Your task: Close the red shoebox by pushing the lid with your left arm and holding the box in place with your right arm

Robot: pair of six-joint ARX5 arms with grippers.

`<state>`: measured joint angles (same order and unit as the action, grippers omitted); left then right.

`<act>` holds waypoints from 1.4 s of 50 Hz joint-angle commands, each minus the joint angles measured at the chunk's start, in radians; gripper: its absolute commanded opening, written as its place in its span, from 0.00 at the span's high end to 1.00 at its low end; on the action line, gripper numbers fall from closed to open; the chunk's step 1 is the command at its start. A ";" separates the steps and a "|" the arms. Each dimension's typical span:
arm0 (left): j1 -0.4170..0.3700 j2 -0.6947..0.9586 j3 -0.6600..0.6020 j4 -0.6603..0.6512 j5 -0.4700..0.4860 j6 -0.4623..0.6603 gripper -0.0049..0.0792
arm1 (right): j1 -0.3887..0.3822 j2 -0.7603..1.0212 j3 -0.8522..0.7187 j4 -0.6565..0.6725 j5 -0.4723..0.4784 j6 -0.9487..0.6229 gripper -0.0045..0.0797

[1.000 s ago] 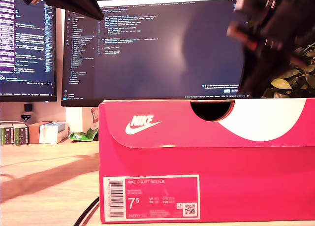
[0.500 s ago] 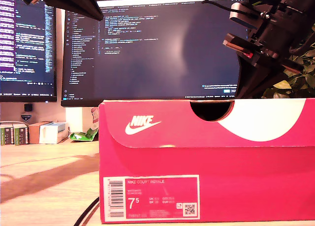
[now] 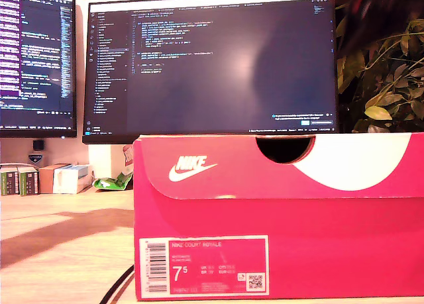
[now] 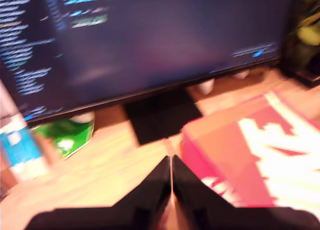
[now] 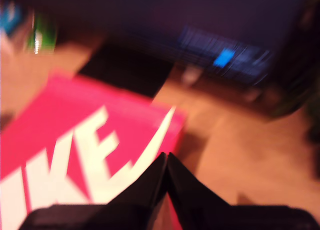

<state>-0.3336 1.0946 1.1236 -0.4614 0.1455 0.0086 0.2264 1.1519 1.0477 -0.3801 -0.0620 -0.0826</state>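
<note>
Monitor point(image 3: 211, 62) behind; both pincers pressed together above shoebox point(image 3: 278, 218).

The black fingers of my first gripper point(image 4: 171, 182) are pressed together with nothing held between them. My second gripper point(image 5: 166, 177) is likewise closed and empty.

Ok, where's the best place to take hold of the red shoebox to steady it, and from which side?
The shoebox looks too broad to pinch across. Come from above and press on the flat lid, or pinch its front flap at the half-round notch, the one thin edge showing. The lid already sits down, so light pressure should do.
</note>
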 commanded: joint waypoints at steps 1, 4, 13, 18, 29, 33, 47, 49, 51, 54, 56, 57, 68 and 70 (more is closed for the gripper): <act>0.020 -0.024 -0.009 -0.003 0.011 0.047 0.96 | -0.028 -0.029 -0.001 0.015 0.005 -0.026 0.96; 0.041 -0.042 -0.017 -0.003 0.036 0.063 0.96 | -0.047 -0.065 -0.001 0.017 0.001 -0.031 0.96; 0.128 -0.098 -0.027 -0.019 0.129 0.117 0.96 | -0.086 -0.169 -0.001 -0.014 0.002 -0.056 0.96; 0.171 -0.134 -0.027 -0.018 0.180 0.123 0.96 | -0.093 -0.222 -0.001 -0.034 0.002 -0.077 0.96; 0.237 -0.231 -0.038 -0.091 0.203 0.148 0.96 | -0.096 -0.331 -0.001 -0.063 0.002 -0.100 0.96; 0.250 -0.277 -0.045 -0.118 0.203 0.150 0.96 | -0.098 -0.366 -0.003 -0.080 0.002 -0.101 0.96; 0.268 -0.428 -0.152 -0.137 0.203 0.155 0.96 | -0.098 -0.495 -0.058 -0.114 0.003 -0.101 0.96; 0.268 -0.442 -0.172 -0.137 0.203 0.155 0.96 | -0.098 -0.520 -0.074 -0.114 0.004 -0.101 0.96; 0.268 -0.460 -0.193 -0.137 0.203 0.154 0.96 | -0.098 -0.546 -0.092 -0.114 0.012 -0.101 0.96; 0.268 -0.483 -0.222 -0.137 0.203 0.153 0.96 | -0.098 -0.581 -0.120 -0.113 0.015 -0.102 0.96; 0.268 -0.500 -0.241 -0.137 0.203 0.153 0.96 | -0.098 -0.605 -0.140 -0.112 0.018 -0.102 0.96; 0.268 -0.508 -0.249 -0.137 0.203 0.152 0.96 | -0.098 -0.615 -0.150 -0.112 0.021 -0.102 0.96; 0.268 -0.596 -0.301 -0.157 0.202 0.149 0.96 | -0.098 -0.743 -0.247 -0.118 0.073 -0.117 0.96; 0.268 -0.608 -0.306 -0.161 0.202 0.149 0.96 | -0.098 -0.767 -0.259 -0.129 0.074 -0.126 0.96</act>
<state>-0.0685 0.5106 0.8330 -0.6289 0.3447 0.1596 0.1318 0.4099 0.8158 -0.5056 0.0093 -0.1982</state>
